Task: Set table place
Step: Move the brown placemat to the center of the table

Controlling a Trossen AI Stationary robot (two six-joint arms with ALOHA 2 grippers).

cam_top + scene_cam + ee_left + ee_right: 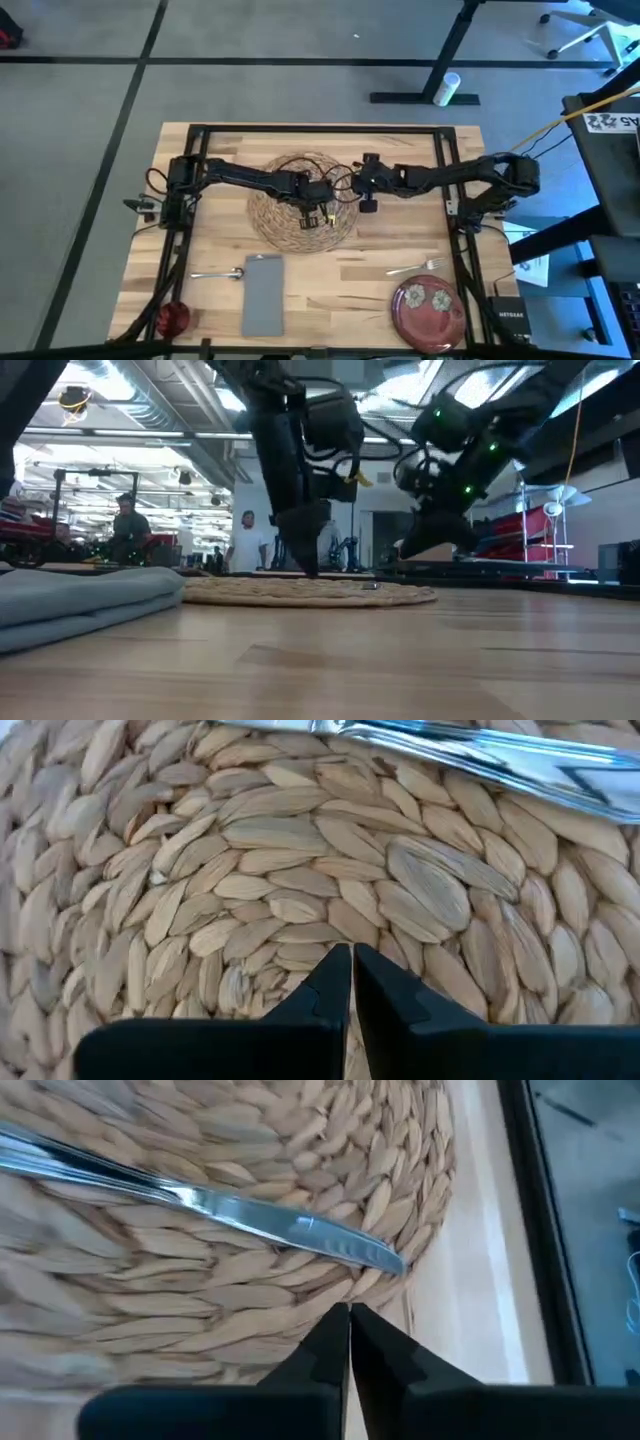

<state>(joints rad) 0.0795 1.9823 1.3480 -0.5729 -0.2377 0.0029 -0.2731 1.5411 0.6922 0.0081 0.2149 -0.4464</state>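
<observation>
The round straw mat (pixel 300 205) lies in the far middle of the table (pixel 350 285), and a silver knife (pixel 240 1215) is lying on top of it, where the plate should go. The left gripper (pixel 350 982) is down low over the middle of the mat with its two fingers pressed together and nothing between them. The right gripper (pixel 349 1335) hangs just over the right edge of the mat, near the knife's tip, and its fingers are pressed together too, holding nothing. The other things wait along the near side: the gray napkin (pixel 264 294) and a spoon (pixel 218 273) on the left, the small red cup (pixel 172 318) at the near left corner, the fork (pixel 417 267) and the dark red plate (pixel 428 310) with pale flowers on the right. I think the knife has to come off the mat first. It is thin, flat and slippery, so closed fingers may just push it and slide it away. The bumpy straw could catch a fingertip and drag the whole mat out of place. Both arms are also very close over the mat, so they might bump each other. If the plate went down now, it would wobble on the knife.
</observation>
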